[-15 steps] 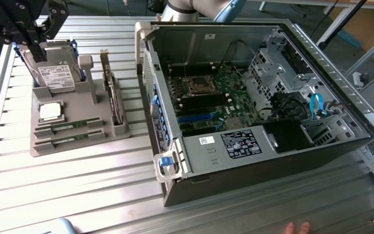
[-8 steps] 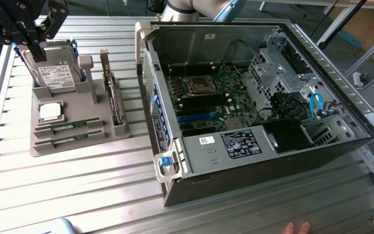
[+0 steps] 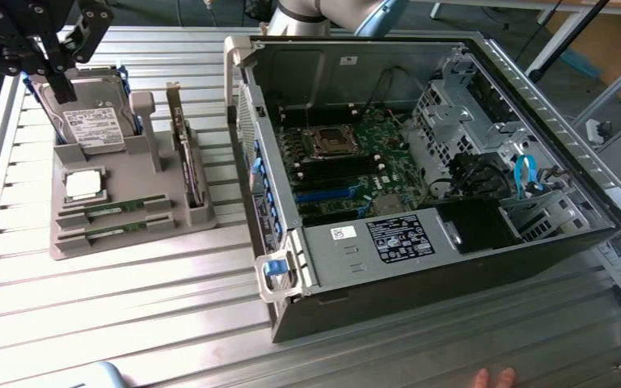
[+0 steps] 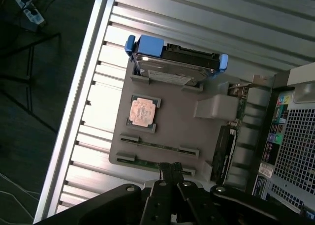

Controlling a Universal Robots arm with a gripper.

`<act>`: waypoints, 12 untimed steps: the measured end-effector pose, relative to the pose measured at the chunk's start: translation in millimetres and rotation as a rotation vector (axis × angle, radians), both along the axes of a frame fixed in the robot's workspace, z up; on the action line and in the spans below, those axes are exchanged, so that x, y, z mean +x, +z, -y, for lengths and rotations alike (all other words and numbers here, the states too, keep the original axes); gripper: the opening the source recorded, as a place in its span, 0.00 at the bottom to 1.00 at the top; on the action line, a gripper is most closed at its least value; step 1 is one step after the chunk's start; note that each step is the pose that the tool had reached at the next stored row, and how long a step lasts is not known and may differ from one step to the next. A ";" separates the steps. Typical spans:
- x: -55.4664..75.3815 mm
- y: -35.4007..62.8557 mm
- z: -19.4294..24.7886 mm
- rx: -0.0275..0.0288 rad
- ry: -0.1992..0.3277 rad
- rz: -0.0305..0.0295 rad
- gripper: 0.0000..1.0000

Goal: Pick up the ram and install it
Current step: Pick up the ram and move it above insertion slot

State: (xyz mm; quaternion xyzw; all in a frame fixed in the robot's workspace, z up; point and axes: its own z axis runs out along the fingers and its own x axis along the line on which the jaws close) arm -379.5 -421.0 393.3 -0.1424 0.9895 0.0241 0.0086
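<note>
Holds the hand (image 3: 62,90) high above the grey tray (image 3: 127,246) on the slatted bench (image 3: 127,323), up in the exterior view's top left corner, pointing straight down with the black linkage flared out above. Presses the fingers (image 4: 168,170) tight together, clamping on nothing. Finds the ram (image 4: 152,162) seated in the tray's outer slot, right under the fingertips through the wrist camera yet well below them. Shows a second stick (image 4: 157,146) in the neighbouring slot, closer to the processor chip (image 4: 142,112). Spots the hard drive (image 4: 172,67) with blue rails at the tray's opposite end, and the expansion card (image 3: 188,162) standing on edge, facing the open computer case (image 3: 419,145) on the exterior view's right.
</note>
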 end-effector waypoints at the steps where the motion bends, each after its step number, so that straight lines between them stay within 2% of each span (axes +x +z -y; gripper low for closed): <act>1: 0.0 0.0 0.0 0.0000 0.011 -0.0001 0.11; 12: 0.0 0.0 0.0 0.0000 0.126 -0.0004 0.11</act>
